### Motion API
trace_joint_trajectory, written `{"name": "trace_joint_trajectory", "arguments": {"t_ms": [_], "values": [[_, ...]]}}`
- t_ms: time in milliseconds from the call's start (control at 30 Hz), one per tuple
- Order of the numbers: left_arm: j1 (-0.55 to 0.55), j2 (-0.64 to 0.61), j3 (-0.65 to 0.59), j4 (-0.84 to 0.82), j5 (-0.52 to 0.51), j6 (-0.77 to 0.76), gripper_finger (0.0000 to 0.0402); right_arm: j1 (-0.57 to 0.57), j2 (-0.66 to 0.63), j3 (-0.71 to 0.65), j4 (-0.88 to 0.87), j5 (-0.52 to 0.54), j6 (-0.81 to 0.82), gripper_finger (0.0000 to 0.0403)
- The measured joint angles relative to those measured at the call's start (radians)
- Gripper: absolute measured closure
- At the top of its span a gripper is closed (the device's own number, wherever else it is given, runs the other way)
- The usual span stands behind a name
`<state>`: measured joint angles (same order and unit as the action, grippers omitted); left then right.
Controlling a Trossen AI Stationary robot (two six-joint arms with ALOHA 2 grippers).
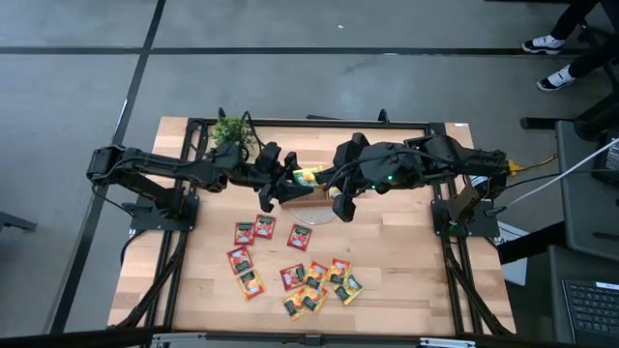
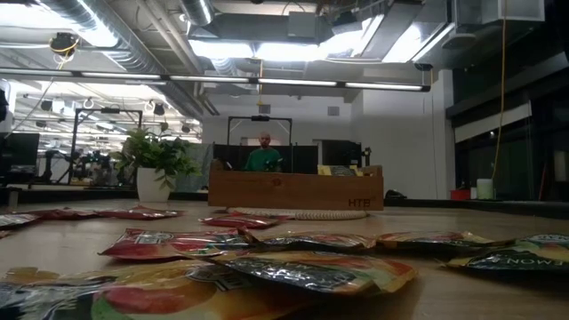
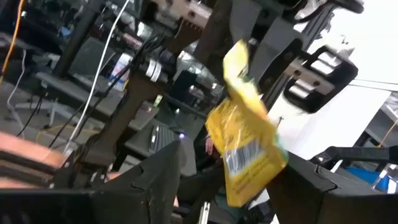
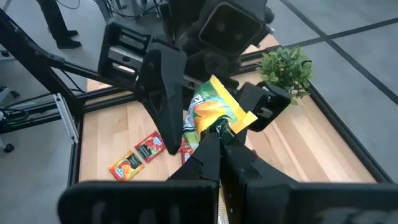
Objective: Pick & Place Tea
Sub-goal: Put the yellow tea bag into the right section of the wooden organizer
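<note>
The right gripper (image 4: 217,134) is clenched on a yellow sachet (image 4: 219,111) — it hangs between the released fingers of the left gripper (image 1: 274,184), above the tray (image 2: 293,190).

Legible text is scarce. The wooden tray (image 2: 295,189) bears small lettering at its front lower right, reading roughly "HTE". A sachet (image 2: 514,258) at the low view's right edge shows the letters "MON". A barcode on the yellow sachet (image 3: 249,155) is unreadable
</note>
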<state>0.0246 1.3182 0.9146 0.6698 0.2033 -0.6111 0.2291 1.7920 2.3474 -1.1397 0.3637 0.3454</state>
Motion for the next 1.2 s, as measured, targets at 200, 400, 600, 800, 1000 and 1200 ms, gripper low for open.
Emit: {"name": "trace_joint_trajectory", "arguments": {"t_ms": [200, 400, 600, 800, 1000, 1200], "values": [[-0.013, 0.000, 0.000, -0.006, 0.000, 0.007, 0.0236, 0.000, 0.000, 0.000, 0.001, 0.000, -0.009, 0.0400], [-0.013, 0.000, 0.000, 0.056, 0.000, 0.006, 0.0278, 0.000, 0.000, 0.000, -0.010, -0.001, -0.009, 0.0400], [-0.012, 0.000, 0.000, 0.067, -0.001, 0.010, 0.0285, 0.000, 0.000, 0.000, -0.010, -0.002, -0.011, 0.0400], [-0.012, 0.000, 0.000, 0.062, 0.000, 0.046, 0.0320, 0.000, 0.000, 0.000, -0.010, -0.019, -0.014, 0.0400], [-0.012, 0.000, 0.000, 0.062, -0.002, 0.048, 0.0387, 0.000, 0.000, 0.000, -0.012, -0.019, -0.018, 0.0400], [-0.012, 0.000, 0.000, 0.063, -0.004, 0.046, 0.0353, 0.000, 0.000, 0.000, -0.017, -0.021, -0.033, 0.0400]]}}
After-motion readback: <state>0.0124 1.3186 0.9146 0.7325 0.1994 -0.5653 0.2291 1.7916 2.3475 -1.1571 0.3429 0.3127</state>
